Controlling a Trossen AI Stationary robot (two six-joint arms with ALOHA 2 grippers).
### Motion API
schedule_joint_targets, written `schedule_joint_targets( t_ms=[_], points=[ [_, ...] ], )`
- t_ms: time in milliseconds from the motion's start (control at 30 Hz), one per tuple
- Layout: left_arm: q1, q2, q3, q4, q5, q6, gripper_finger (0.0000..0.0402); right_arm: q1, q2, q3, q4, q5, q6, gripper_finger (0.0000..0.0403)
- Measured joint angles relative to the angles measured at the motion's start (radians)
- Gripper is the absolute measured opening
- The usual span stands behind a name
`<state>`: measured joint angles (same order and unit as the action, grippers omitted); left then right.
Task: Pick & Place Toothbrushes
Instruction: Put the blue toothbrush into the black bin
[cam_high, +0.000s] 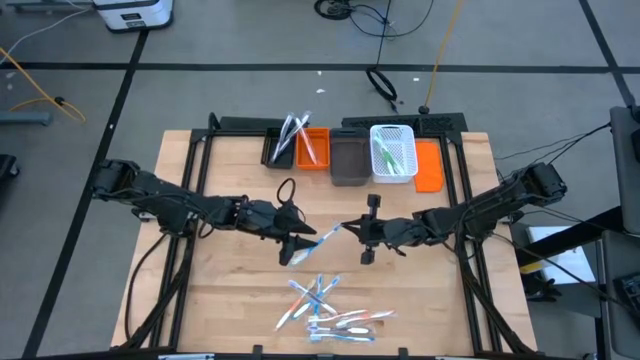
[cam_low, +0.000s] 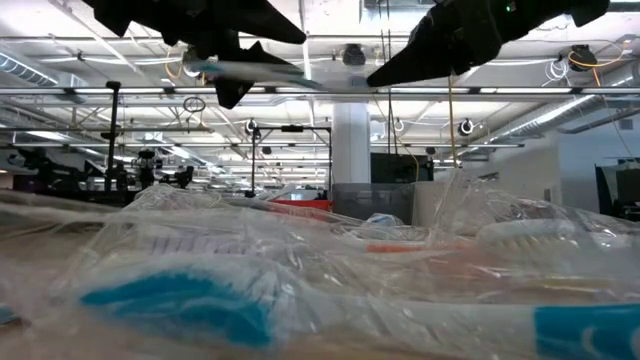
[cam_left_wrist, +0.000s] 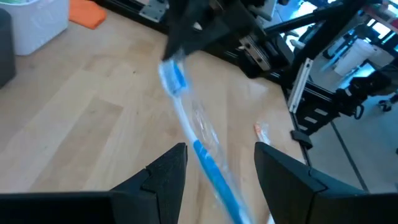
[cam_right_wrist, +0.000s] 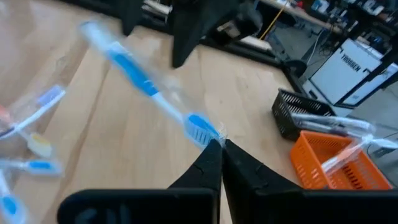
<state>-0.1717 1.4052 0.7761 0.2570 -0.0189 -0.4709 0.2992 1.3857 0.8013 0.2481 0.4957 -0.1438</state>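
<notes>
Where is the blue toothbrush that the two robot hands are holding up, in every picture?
High view: the blue toothbrush is mid-table, between the left gripper and the right gripper.
Low view: near the top, left of centre.
Left wrist view: running up the middle.
Right wrist view: slanting from upper left to centre.
Shared landmark: the pale wooden table.
</notes>
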Motion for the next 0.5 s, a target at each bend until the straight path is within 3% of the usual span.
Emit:
schedule_joint_targets(
  t_ms=[500],
  points=[
    [-0.022,0.01,0.0,-0.016,0.027,-0.022,0.0188,-0.005,0.0,0.0,0.112,0.001,-0.064,0.0]
  ],
)
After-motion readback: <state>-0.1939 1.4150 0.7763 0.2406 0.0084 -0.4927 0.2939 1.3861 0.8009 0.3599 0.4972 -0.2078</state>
